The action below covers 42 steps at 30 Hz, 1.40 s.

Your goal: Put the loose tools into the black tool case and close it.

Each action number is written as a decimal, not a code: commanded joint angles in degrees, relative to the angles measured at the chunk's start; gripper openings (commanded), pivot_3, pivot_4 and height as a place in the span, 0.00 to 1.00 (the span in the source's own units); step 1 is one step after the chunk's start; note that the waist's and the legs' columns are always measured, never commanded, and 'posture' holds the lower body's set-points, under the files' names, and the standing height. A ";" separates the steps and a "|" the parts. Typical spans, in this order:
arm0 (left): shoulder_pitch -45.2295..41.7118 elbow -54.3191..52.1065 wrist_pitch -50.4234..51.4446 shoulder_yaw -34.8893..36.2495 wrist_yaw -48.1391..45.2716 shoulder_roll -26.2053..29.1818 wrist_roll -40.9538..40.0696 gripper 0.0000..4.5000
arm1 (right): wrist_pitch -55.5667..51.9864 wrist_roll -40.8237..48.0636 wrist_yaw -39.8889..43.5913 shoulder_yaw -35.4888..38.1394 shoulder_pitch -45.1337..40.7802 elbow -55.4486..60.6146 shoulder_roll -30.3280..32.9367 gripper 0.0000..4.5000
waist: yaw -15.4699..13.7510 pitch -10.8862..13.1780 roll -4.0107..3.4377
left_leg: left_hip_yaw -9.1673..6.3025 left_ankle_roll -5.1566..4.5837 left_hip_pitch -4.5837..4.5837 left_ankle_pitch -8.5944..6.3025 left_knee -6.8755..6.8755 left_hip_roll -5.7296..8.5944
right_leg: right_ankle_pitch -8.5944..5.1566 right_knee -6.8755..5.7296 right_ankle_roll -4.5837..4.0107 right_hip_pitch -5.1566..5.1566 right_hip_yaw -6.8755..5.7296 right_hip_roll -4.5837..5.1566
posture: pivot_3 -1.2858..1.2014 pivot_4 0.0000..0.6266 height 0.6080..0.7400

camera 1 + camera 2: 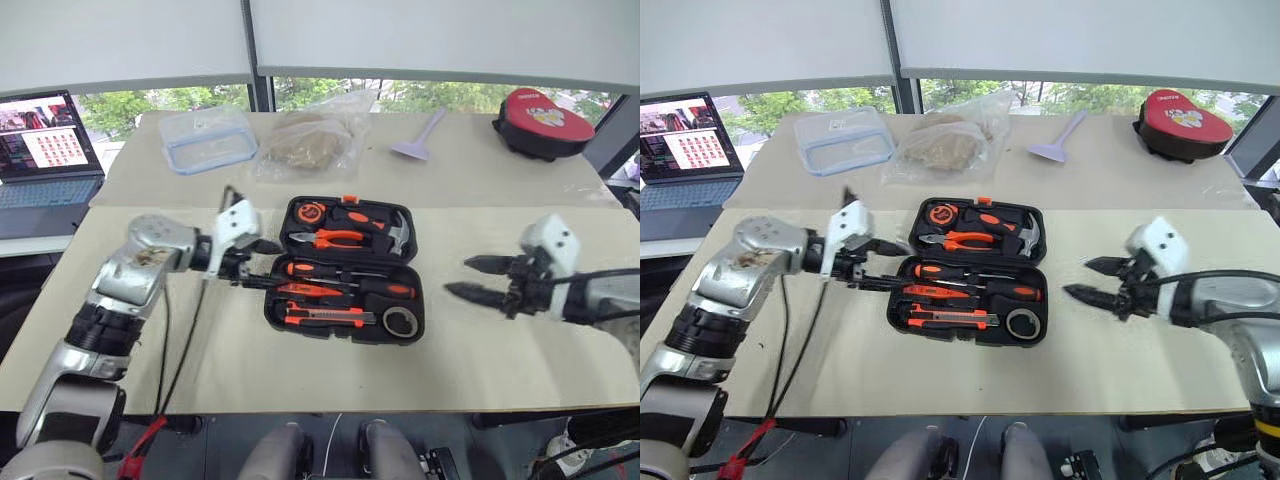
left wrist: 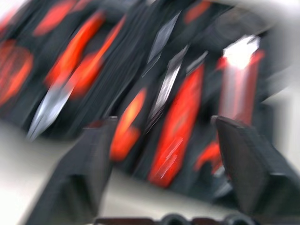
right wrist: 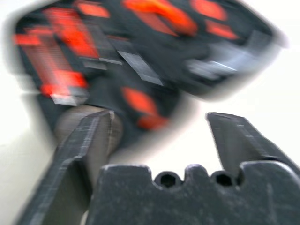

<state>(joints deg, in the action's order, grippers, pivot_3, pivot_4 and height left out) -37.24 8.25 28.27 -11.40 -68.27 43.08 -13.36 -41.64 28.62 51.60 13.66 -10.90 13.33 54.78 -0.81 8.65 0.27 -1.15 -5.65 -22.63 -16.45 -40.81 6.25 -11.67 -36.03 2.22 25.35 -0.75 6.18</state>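
Open tool case (image 1: pixel 345 270) lies mid-table, a gripper at each side, both with nothing held.

Nearest, the case's front half holds the tape roll (image 1: pixel 401 321), the utility knife (image 1: pixel 325 317) and the black-and-orange screwdrivers (image 1: pixel 345 272) in their recesses. The left gripper (image 1: pixel 262 263) sits at its left edge, fingers parted and empty; the right gripper (image 1: pixel 468 277) hangs off to the right, well apart, jaws spread and empty. Behind, the lid half carries pliers (image 1: pixel 335 238) and a hammer (image 1: pixel 398 233). Farther back stand a clear container (image 1: pixel 208 139), a plastic bag (image 1: pixel 310 143) and a red pouch (image 1: pixel 542 118).
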 commanded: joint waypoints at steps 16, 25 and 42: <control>3.79 -4.67 0.03 -1.10 -1.54 -6.16 -0.30 0.00 | 25.65 -17.63 8.32 -19.50 -12.59 -15.80 -6.19 0.01 | -0.09 0.00 0.00 | 0.04 0.02 -0.52 0.03 -0.20 0.10 | 0.01 -0.18 0.01 0.57 -0.04 0.03 | 0.52 0.24 0.86; 14.34 -18.82 5.37 -0.21 -3.57 -2.46 -4.57 0.00 | 21.07 -9.63 14.10 -12.16 -1.71 -2.35 -2.99 0.01 | 0.09 0.01 -0.03 | 0.07 0.02 -0.63 0.03 -0.12 0.04 | 0.00 -0.12 0.00 0.77 -0.10 -0.01 | 0.52 0.24 0.86; 23.80 -11.09 -5.69 5.51 -1.19 11.88 1.08 0.00 | 17.65 -8.74 9.43 -2.89 11.80 4.26 0.13 0.01 | 0.16 -0.02 -0.08 | 0.13 0.18 -0.15 0.01 0.02 -0.05 | -0.03 -0.10 -0.07 0.58 0.08 0.00 | 0.52 0.24 0.86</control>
<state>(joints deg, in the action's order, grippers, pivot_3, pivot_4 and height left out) -14.27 -4.91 22.83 -6.69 -69.35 53.67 -13.72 -24.04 19.31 61.14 8.43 1.04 17.36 53.93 -0.65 8.64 0.19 -1.02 -5.46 -22.76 -16.46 -40.79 6.21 -11.70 -36.13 2.16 25.89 -0.68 6.20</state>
